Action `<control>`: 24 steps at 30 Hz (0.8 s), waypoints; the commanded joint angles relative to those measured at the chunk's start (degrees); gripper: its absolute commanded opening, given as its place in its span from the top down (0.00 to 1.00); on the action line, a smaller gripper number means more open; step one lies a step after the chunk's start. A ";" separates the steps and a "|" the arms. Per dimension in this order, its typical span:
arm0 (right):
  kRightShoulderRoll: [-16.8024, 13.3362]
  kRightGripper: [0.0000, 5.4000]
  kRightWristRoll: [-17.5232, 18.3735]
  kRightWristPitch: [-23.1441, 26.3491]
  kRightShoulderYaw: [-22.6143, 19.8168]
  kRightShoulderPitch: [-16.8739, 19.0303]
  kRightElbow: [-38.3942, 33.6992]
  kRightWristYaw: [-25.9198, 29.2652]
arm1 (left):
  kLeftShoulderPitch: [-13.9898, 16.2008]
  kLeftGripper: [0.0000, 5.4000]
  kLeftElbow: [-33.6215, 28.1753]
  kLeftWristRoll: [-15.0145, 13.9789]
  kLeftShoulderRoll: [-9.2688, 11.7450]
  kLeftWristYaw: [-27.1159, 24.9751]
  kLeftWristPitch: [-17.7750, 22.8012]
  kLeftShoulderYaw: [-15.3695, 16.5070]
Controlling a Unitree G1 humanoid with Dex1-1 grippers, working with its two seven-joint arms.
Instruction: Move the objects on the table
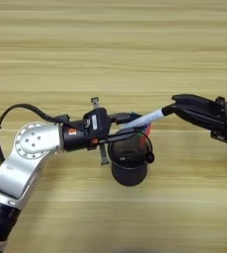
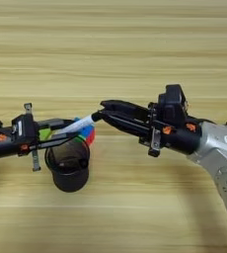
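Marker [image 2: 78,124], white-barrelled, black-capped, slants above black mesh cup [image 2: 68,170].

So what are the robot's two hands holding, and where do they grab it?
The right gripper pinches the marker by its black cap end. The left gripper holds the marker by its white barrel.

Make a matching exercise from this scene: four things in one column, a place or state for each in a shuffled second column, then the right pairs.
Things:
1. black mesh cup
2. marker
3. puzzle cube
4. table

Places or states:
A. light wood grain, under everything
B. partly hidden behind the cup's rim
C. standing on the table
D. slanting toward the cup, its black cap in the right gripper

Pairs: 1-C, 2-D, 3-B, 4-A
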 commanded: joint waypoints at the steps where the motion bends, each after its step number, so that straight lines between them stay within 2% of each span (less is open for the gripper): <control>1: -0.86 0.78 -0.32 0.18 -0.32 0.10 -0.69 -0.25 | 0.08 0.87 -0.35 -0.09 -0.15 0.08 -0.10 0.29; 15: -0.40 0.51 1.51 -0.12 -1.03 0.72 -1.44 0.37 | 0.09 0.87 0.06 0.17 -0.47 0.80 0.03 0.48; 24: 1.72 0.33 3.41 -1.17 -2.82 0.68 -0.43 -1.47 | -0.05 0.87 -0.34 -1.17 -0.70 3.88 2.68 3.89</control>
